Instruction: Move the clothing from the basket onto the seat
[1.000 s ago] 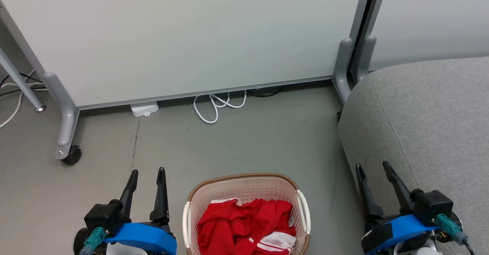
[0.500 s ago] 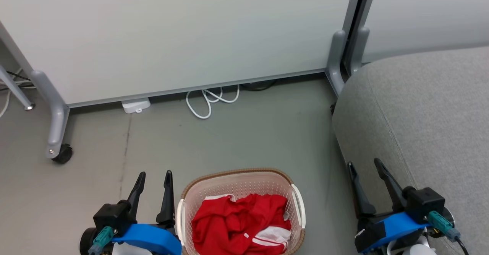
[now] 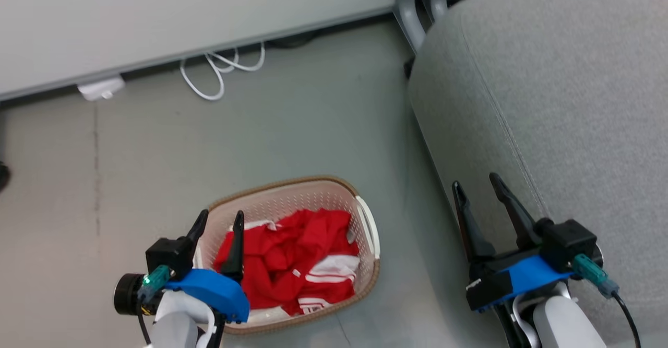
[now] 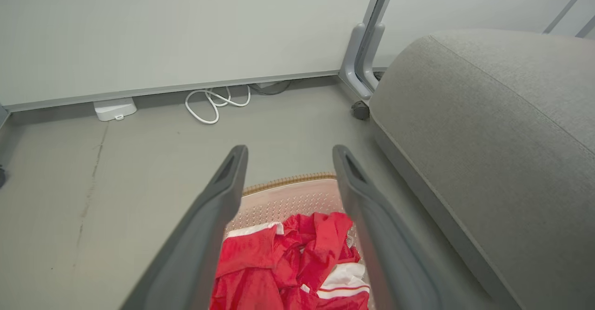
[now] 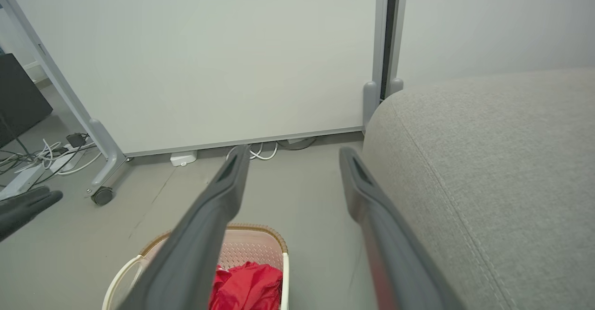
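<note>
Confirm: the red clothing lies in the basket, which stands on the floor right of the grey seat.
Not quite: the clothing lies in the basket, which stands on the floor left of the grey seat. The head view shows it.

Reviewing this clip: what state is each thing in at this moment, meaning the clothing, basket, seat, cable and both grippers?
clothing: crumpled in a heap inside the basket, not gripped.
basket: upright on the floor, holding the clothing.
seat: no clothing on the part in view.
left gripper: open, empty, over the basket's left edge.
right gripper: open, empty, beside the seat's edge.
white cable: lying looped on the floor.
</note>
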You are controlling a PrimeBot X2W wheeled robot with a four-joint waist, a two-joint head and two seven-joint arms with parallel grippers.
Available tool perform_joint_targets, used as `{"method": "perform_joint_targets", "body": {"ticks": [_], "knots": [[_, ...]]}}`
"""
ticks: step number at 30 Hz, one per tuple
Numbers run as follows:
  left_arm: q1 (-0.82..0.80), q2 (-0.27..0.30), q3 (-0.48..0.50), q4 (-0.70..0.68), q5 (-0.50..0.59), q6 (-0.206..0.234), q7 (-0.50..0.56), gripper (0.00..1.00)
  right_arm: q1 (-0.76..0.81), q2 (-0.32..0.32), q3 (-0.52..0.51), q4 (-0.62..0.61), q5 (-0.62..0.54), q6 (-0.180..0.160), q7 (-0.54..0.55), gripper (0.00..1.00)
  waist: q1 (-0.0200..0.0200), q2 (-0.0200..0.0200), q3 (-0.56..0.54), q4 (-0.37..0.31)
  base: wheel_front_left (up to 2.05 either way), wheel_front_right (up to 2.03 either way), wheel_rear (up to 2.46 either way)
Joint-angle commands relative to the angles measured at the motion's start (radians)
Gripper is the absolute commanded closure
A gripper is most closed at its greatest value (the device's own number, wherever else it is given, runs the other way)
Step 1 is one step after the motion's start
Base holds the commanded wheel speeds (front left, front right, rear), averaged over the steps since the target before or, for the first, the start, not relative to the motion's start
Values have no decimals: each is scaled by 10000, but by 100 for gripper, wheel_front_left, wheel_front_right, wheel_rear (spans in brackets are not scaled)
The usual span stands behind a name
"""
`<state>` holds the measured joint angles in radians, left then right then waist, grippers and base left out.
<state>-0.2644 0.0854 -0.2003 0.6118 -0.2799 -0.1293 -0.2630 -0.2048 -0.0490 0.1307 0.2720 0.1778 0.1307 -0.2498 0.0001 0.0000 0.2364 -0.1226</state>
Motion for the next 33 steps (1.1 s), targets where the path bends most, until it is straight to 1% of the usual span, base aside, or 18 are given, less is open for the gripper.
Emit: {"method": "perform_joint_targets", "body": {"ticks": [1, 7, 14, 18, 24, 30, 33], "knots": [[-370, 103, -41, 307, 88, -17, -28, 0, -239, -26, 69, -66, 82, 1, -79, 0, -1, 0, 844, -590, 0, 0, 0], [-1470, 457, -358, 2128, 454, 29, 128, 0, -797, -20, 571, -197, 350, 2, -145, 0, -1, 0, 1848, -1188, 0, 0, 0], [-2603, 887, -398, 3531, 565, 113, 297, 0, -1365, -17, 1069, -606, 831, 1, -162, 0, -1, 0, 3053, -1952, 0, 0, 0], [-3234, 1203, -512, 4157, 777, 397, 493, 0, -1498, -14, 1145, -860, 1076, 1, -159, 0, -1, 0, 3743, -2289, 0, 0, 0], [-4035, 1710, -597, 4750, 972, 603, 734, 0, -1729, -14, 1329, -1179, 1456, 1, -159, 0, -1, 0, 4670, -2698, 0, 0, 0], [-4515, 2144, -604, 5229, 1047, 1156, 991, 0, -1910, -14, 1490, -1366, 1791, 1, -160, 0, -1, 0, 5323, -2936, 0, 0, 0], [-4671, 2270, -616, 5363, 1061, 1339, 1013, 0, -2008, -14, 1545, -1426, 1928, 1, -160, 0, -1, 0, 5570, -2990, 0, 0, 0]]}}
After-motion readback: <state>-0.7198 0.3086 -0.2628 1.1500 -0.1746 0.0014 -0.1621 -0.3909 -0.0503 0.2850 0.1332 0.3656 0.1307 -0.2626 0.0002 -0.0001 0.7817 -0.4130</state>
